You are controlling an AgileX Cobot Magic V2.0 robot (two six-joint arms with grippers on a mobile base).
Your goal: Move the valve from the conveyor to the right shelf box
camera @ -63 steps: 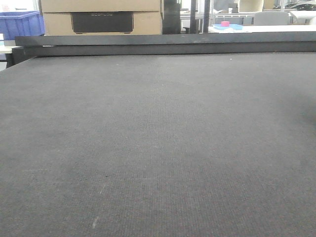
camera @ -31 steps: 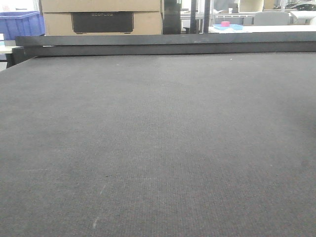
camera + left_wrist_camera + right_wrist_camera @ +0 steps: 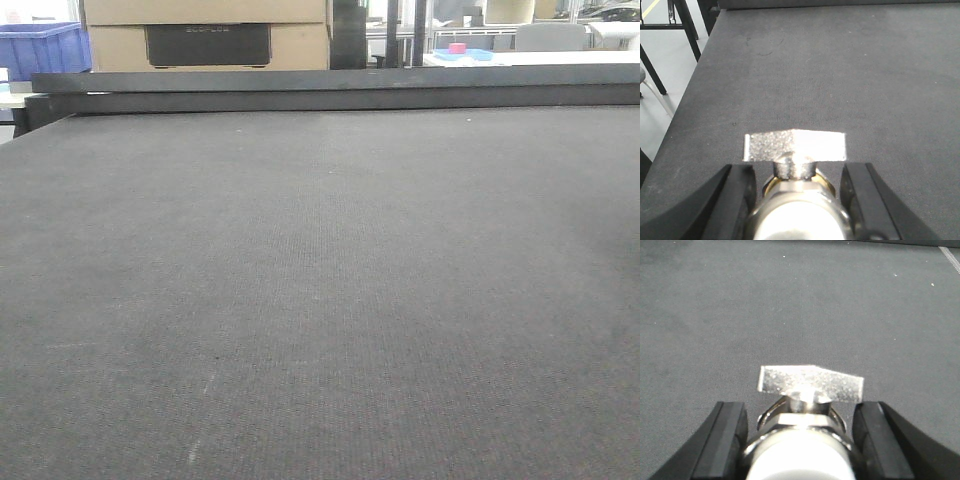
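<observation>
So both arms have their hands full at once here. The left gripper [image 3: 800,170] has a silver metal valve with a flat T-shaped handle [image 3: 795,146] wedged between its black jaws. They're spread about as wide as the valve's round body and seem to press on it from both sides, with the handle sticking out front over the dark grey woven conveyor belt [image 3: 320,300]. It's close to the belt's left edge, with bare floor showing past it.

The right gripper [image 3: 801,407] looks much the same. Its jaws are set around a second silver valve [image 3: 810,382], handle slightly tilted, also over the belt. Can't tell how high either one sits above the belt.

From the front, the belt runs back to a black rail [image 3: 330,90] on its far edge. Beyond the belt there's a stack of brown cardboard boxes [image 3: 205,30], a blue plastic crate [image 3: 40,48] toward the far left corner, and a small pink thing [image 3: 457,47] far right.
</observation>
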